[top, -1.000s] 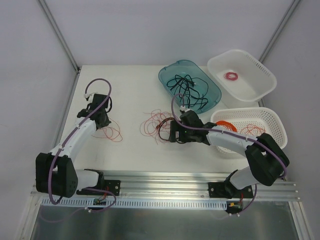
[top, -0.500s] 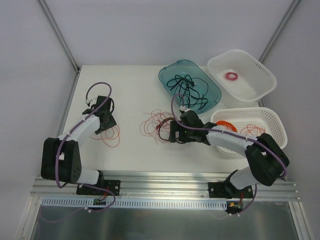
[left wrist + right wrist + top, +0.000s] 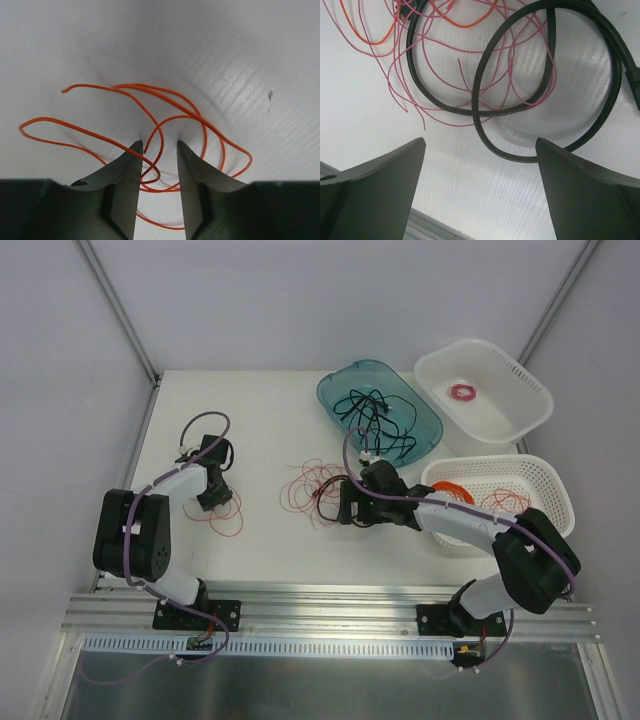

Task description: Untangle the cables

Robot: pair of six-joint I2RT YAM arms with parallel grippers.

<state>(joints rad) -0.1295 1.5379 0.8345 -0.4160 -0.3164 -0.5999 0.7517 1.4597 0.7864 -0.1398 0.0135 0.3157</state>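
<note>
The cables lie in two places on the white table. A loose tangle (image 3: 315, 490) of thin red wires and a black cord sits mid-table. A separate red wire loop (image 3: 224, 512) lies at the left. My left gripper (image 3: 213, 496) is down on that loop. In the left wrist view its jaws (image 3: 159, 144) stand slightly apart, with strands of the wire (image 3: 135, 86) lying loose between them. My right gripper (image 3: 345, 505) is wide open just right of the tangle. The black cord (image 3: 476, 100) and pink-red wires (image 3: 440, 120) lie beyond its gap (image 3: 480, 141).
A teal tray (image 3: 330, 390) at the back holds black cords. Right of it a white basket (image 3: 485, 345) holds a small pink ring coil (image 3: 462, 392). A second white basket (image 3: 560, 490) at the right holds an orange coil (image 3: 450, 488) and red wires.
The left arm came down toward the table and its gripper shifted slightly nearer, onto the left wire loop. Its jaws went from shut to apart. The right arm has not moved.
</note>
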